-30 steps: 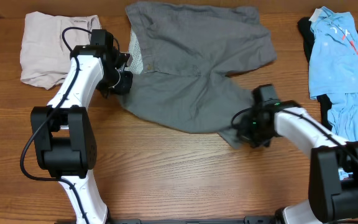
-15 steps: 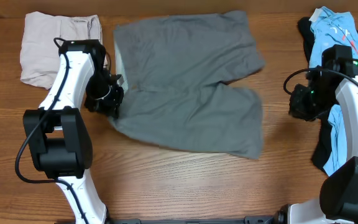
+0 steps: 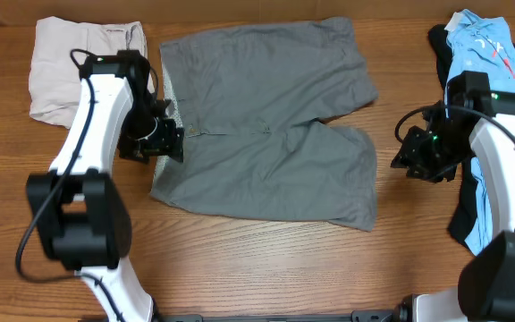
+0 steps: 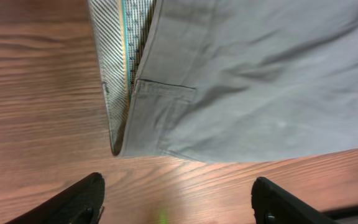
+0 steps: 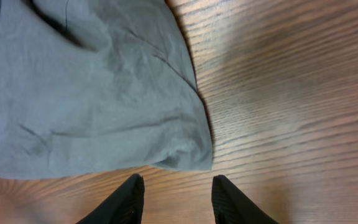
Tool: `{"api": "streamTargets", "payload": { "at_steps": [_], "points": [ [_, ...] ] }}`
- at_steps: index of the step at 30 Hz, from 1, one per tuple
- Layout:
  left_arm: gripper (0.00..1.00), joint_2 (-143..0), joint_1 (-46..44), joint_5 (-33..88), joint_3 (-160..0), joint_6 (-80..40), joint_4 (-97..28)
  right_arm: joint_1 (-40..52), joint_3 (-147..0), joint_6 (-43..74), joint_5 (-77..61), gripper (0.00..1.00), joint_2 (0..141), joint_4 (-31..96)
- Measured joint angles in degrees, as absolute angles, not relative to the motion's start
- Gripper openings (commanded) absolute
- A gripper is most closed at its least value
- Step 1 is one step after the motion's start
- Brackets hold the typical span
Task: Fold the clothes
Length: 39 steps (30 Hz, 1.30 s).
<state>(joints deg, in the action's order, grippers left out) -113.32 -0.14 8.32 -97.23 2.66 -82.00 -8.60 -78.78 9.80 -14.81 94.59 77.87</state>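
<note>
The left gripper (image 4: pixel 178 182) is held wide open just beside the waistband (image 4: pixel 124 68), and nothing is gripped in it. The right gripper (image 5: pixel 178 179) is opened too, with nothing in it, near a leg end. Between the 2, the grey shorts (image 3: pixel 266 125) are laid flat on the table (image 3: pixel 257 268), likely so a neat fold can be made. Farther back, a beige garment (image 3: pixel 70 63) and a blue garment (image 3: pixel 481 80) are kept aside.
</note>
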Motion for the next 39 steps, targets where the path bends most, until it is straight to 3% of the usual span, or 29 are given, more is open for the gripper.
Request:
{"api": "streamTargets", "payload": {
  "at_steps": [5, 11, 18, 27, 35, 39],
  "points": [
    [0.80, -101.56, -2.98, 7.44, -97.54, -6.09, -82.76, -5.87, -67.64, 14.46, -14.79, 0.51, 84.66, 72.40],
    [0.78, -99.11, -6.59, 3.27, -96.99, -14.48, -82.59, -0.49, -56.05, 18.22, -14.68, 0.63, 80.55, 65.06],
    [0.75, -99.09, -7.53, 0.01, -85.45, -20.32, -77.32, 7.33, -51.13, 25.85, -8.56, 0.64, 80.58, 59.72],
    [0.70, -99.20, -7.53, -0.75, -70.11, -28.10, -65.71, 7.60, -44.10, 32.32, -5.58, 0.66, 81.19, 51.94],
    [0.54, -99.09, -7.53, -1.61, -62.57, -40.01, -52.73, 7.60, -43.40, 34.35, -6.20, 0.66, 87.07, 45.58],
    [0.52, -99.11, -7.53, -3.22, -60.49, -46.37, -50.74, 7.60, -43.51, 34.83, -6.55, 0.66, 88.84, 45.08]
  ]
}}
